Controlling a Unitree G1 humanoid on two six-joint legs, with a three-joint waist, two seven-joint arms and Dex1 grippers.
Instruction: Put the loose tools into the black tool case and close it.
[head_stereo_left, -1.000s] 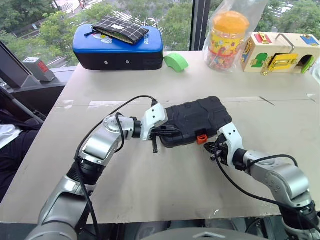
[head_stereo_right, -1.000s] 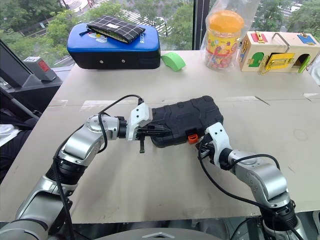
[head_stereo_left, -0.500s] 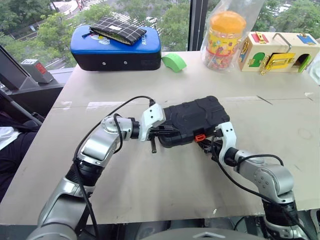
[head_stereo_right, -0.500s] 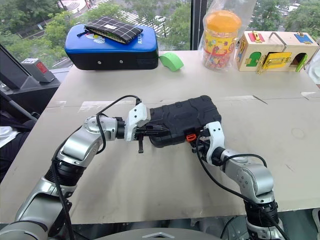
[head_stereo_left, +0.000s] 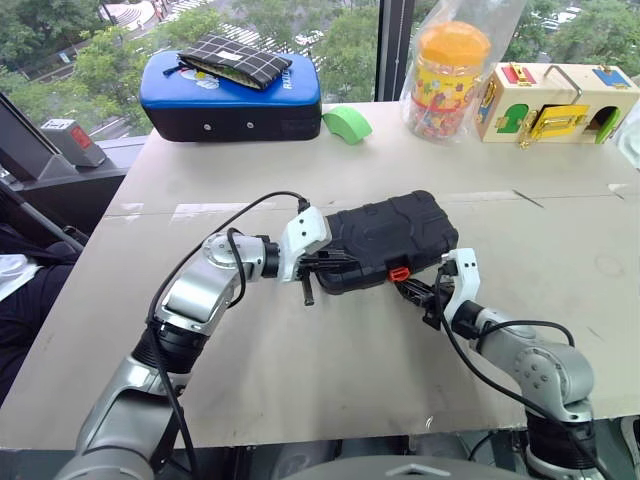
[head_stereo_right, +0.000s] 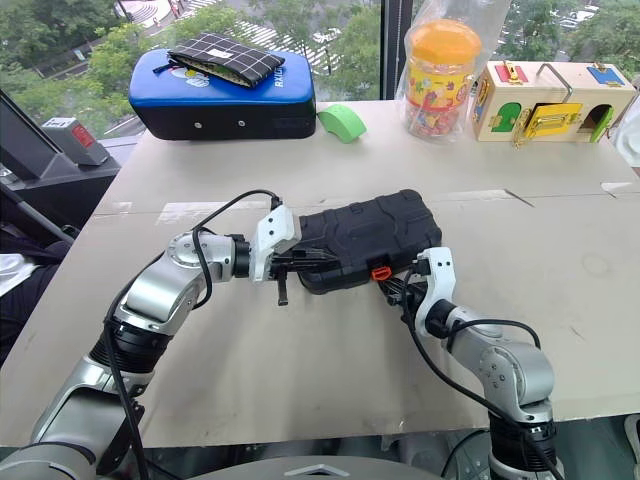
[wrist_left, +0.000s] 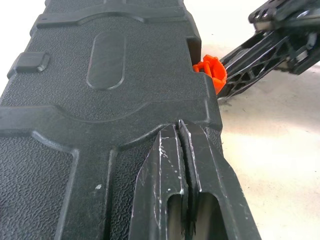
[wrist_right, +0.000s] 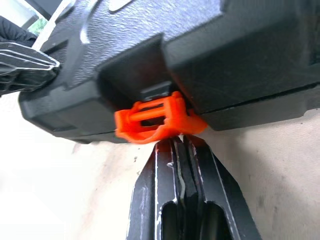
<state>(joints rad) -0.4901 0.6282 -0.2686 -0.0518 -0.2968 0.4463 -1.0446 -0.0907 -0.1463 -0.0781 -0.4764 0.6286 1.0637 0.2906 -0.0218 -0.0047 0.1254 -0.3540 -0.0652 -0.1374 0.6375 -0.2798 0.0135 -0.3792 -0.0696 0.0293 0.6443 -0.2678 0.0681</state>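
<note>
The black tool case (head_stereo_left: 395, 235) lies closed in the middle of the table, its small orange latch (head_stereo_left: 399, 273) on the near side. My left gripper (wrist_left: 178, 131) is shut, its fingertips resting on the textured lid at the case's left end. My right gripper (wrist_right: 178, 142) is shut too, with its tips right under and against the orange latch (wrist_right: 155, 120). The loose tools are out of view.
At the back left of the table (head_stereo_left: 300, 380) stands a blue-topped padded case (head_stereo_left: 235, 95) with a checked pouch (head_stereo_left: 240, 55) on it. A green object (head_stereo_left: 351, 123), an orange-lidded jar (head_stereo_left: 455, 70) and a wooden latch box (head_stereo_left: 555, 103) line the back edge.
My right gripper has rolled and edged left, from just right of the latch to tips against it. The left gripper and the case have stayed put.
</note>
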